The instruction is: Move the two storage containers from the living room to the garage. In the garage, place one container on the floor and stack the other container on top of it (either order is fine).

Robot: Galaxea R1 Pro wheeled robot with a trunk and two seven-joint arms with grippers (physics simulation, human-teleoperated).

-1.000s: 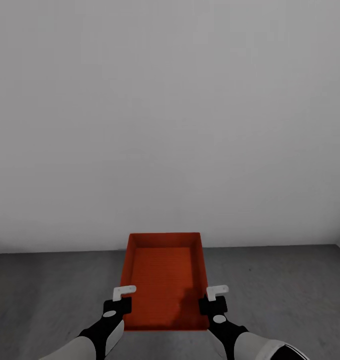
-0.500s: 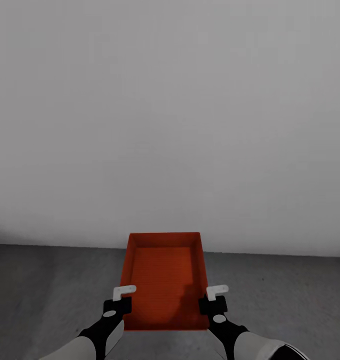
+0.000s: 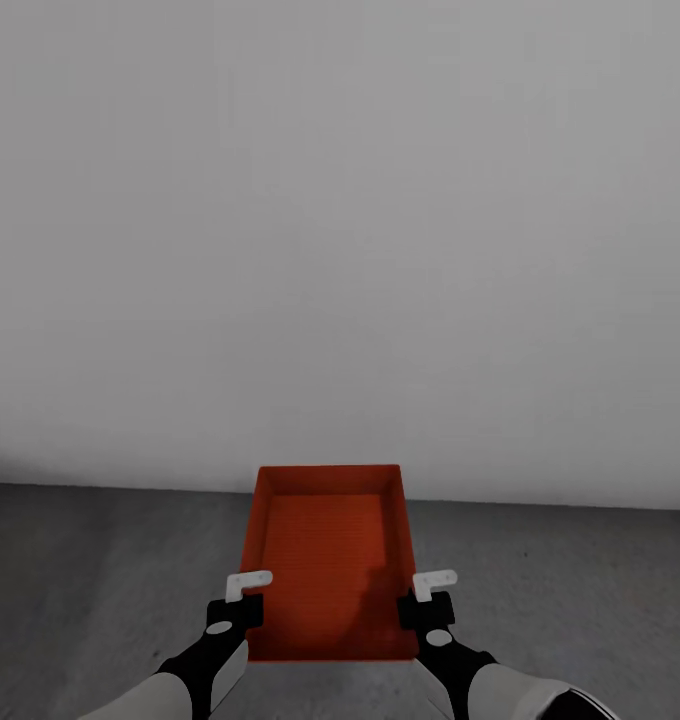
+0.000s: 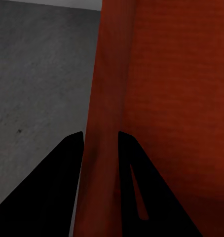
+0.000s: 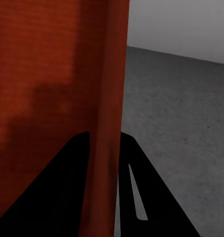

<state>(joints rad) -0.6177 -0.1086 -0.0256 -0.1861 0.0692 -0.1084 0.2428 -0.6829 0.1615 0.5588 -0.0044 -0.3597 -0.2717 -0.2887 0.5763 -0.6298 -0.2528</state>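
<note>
grey concrete floor point(image 3: 100, 600) (rough, speckled), pale wall point(image 3: 340, 250) behind

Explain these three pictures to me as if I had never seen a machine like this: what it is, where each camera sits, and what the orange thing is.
This is a computer simulation of a wheeled robot with two arms. The large picture comes from a camera on its head, looking forward and down. There you see the left hand and the right hand, each gripping a long side wall of an open orange-red storage container. The container holds nothing.

The other two pictures come from cameras on the wrists, looking along the fingers. In the left wrist view the dark fingers straddle the container's thin wall, one finger inside and one outside. The right wrist view shows the same grip on the opposite wall.

Beneath and around lies a rough grey concrete floor, and ahead stands a plain pale wall.
</note>
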